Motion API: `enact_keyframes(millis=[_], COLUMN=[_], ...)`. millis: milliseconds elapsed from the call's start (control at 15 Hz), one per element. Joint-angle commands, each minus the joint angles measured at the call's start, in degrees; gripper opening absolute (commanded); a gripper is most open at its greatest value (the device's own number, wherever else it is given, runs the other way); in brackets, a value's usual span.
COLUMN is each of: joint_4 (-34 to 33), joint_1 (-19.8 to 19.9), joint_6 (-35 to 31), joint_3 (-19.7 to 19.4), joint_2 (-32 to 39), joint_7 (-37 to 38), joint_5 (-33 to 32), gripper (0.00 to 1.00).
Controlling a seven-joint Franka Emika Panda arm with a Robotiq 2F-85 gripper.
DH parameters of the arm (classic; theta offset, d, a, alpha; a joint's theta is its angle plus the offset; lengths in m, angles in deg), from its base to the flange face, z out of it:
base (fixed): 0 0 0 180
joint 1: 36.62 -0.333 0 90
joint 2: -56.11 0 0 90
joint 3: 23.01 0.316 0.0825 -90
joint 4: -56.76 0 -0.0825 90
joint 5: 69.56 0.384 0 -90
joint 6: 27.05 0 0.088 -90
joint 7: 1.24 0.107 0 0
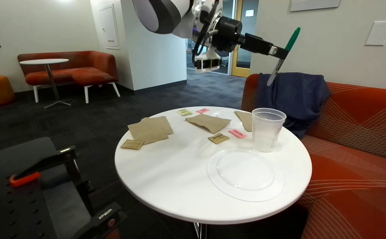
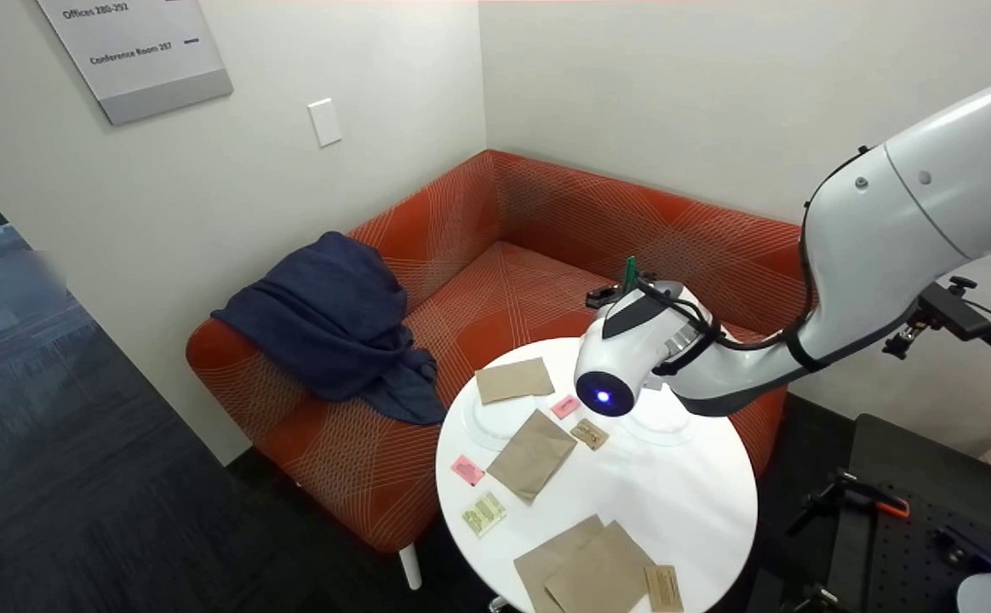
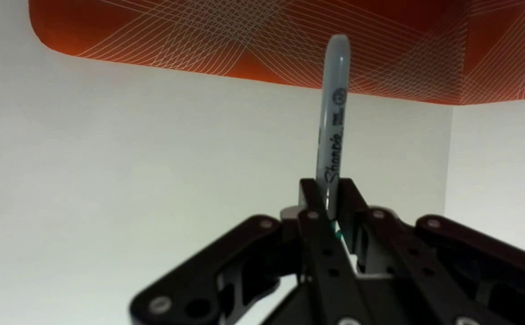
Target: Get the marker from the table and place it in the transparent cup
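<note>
Wrist view gave me the hand (image 3: 328,196) clamped on the marker (image 3: 333,113), its grey barrel jutting out. In an exterior view I had the marker tilted, green end up, high and well apart from the worktop (image 1: 166,179). On the right of that worktop the transparent cup (image 1: 266,134) stood upright, with a clear plate (image 1: 246,172) just nearer; brown napkins (image 1: 150,131) lay left, and a blue cloth (image 1: 292,96) hung over the red sofa (image 1: 362,113).
</note>
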Motion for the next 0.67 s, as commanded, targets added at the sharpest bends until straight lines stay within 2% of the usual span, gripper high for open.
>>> enact_keyframes(millis=[0,333,400,600], joint_4=[-0.09,-0.09,-1.0,-3.49], joint_1=[0.96,0.95,0.71,-0.32], joint_6=[0.62,0.61,1.12,2.43], joint_3=[1.13,1.22,1.1,1.17], joint_2=[0.39,0.58,1.56,4.56], joint_7=[0.15,0.14,1.07,4.13], joint_5=[-0.27,-0.27,-0.71,-2.01], gripper=[0.14,0.14,0.04,0.04])
